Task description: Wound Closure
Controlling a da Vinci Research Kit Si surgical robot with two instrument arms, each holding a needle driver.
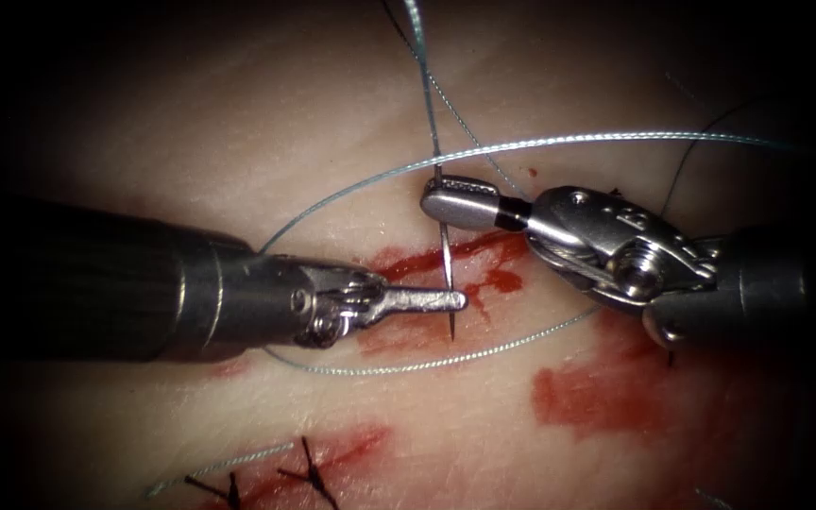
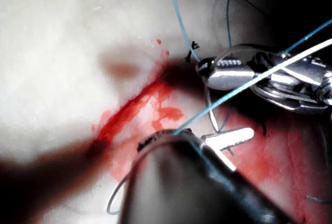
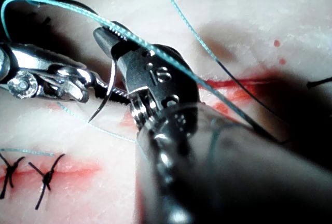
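Right needle driver [image 1: 438,202] is clamped on the curved needle [image 1: 448,274] near its thread end; left needle driver [image 1: 455,300], jaws open, touches its lower shaft above the cut [image 1: 427,260]. Seemingly mid-handover; regrasp needs care.

Right tool [image 1: 438,201] comes in from the right, jaws clamped; left tool [image 1: 455,300] lies level below it, jaws open.

Both glossy polished-steel claws [image 1: 446,219] [image 1: 455,300] are gleaming above the moist, smooth pale pork tissue [image 1: 238,123], where the twisted blue-grey thread [image 1: 578,142] is looking matt and the thin curved steel needle [image 1: 447,274] shiny.
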